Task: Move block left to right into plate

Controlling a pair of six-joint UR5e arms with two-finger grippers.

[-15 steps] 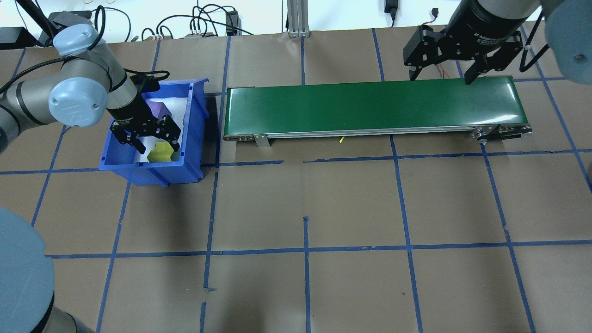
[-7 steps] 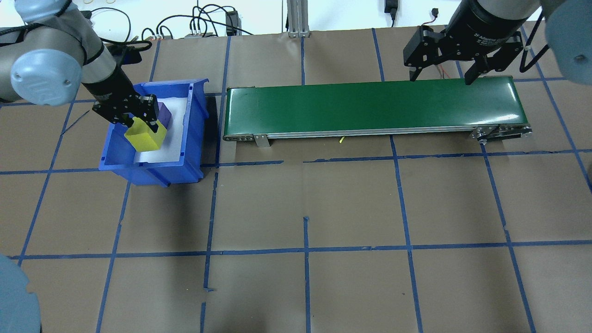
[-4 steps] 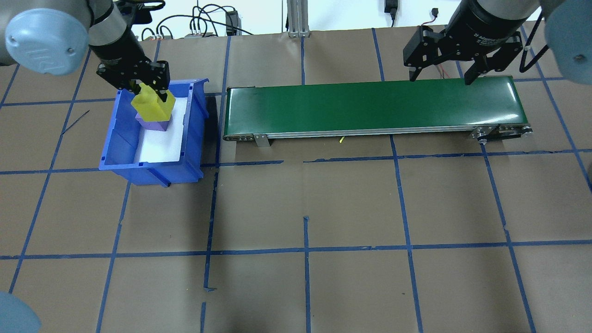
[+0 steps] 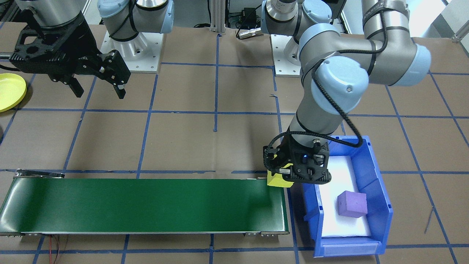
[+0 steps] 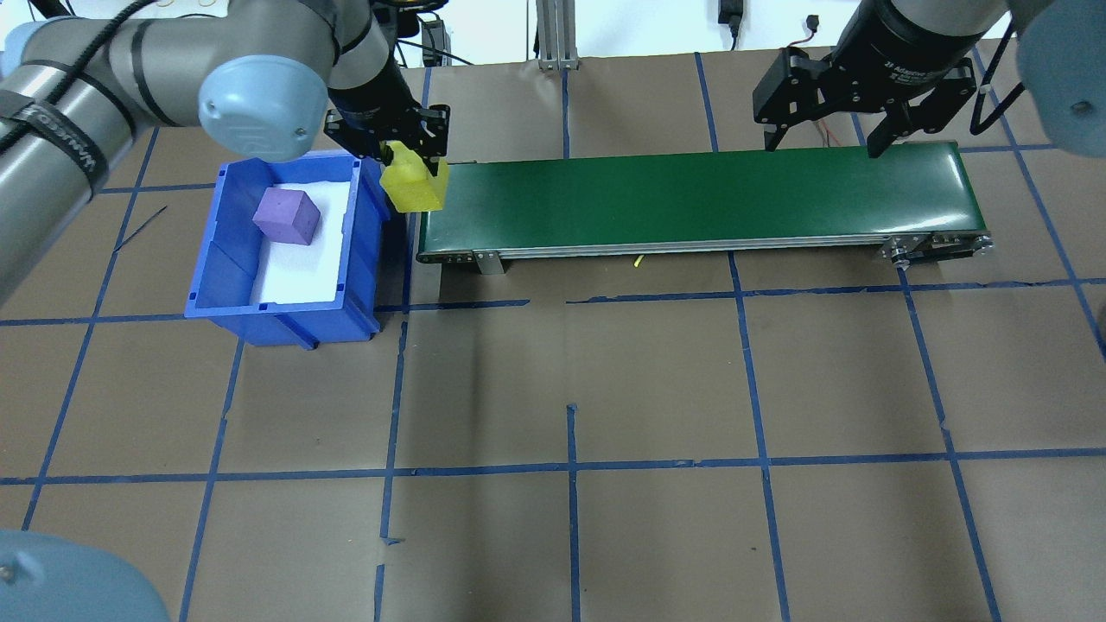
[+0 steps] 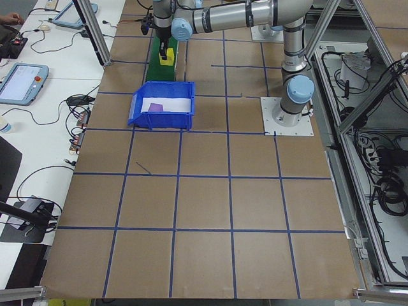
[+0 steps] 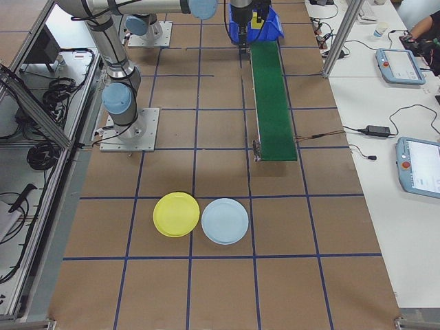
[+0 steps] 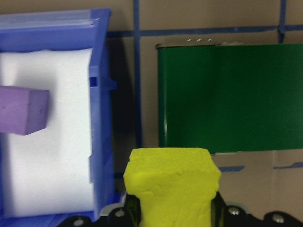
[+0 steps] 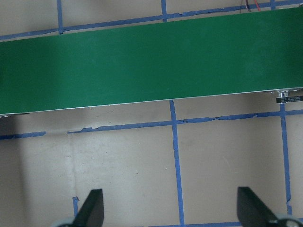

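Observation:
A yellow foam block [image 5: 415,184] hangs in my left gripper [image 5: 418,171], which is shut on it, over the gap between the blue bin [image 5: 285,325] and the near end of the green conveyor belt [image 5: 700,194]. The left wrist view shows the yellow block [image 8: 173,184] between the jaws, the belt [image 8: 232,94] lying ahead. A purple block [image 5: 287,216] lies on the bin's white liner. My right gripper [image 5: 821,145] hovers open and empty over the table beside the belt. The lime-yellow plate [image 7: 176,214] rests on the table beyond the belt's far end, also seen as the plate [image 4: 11,91] at the front view's left edge.
A pale blue plate [image 7: 225,221] lies beside the yellow one. The table is brown paper with blue tape lines. Cables and a metal post stand along the back edge. Tablets and a person's hand show on side tables in the side views.
My left gripper closed on the yellow block in the bin, lifted it, and carried it right over the bin's wall toward the belt. The right arm stayed still.

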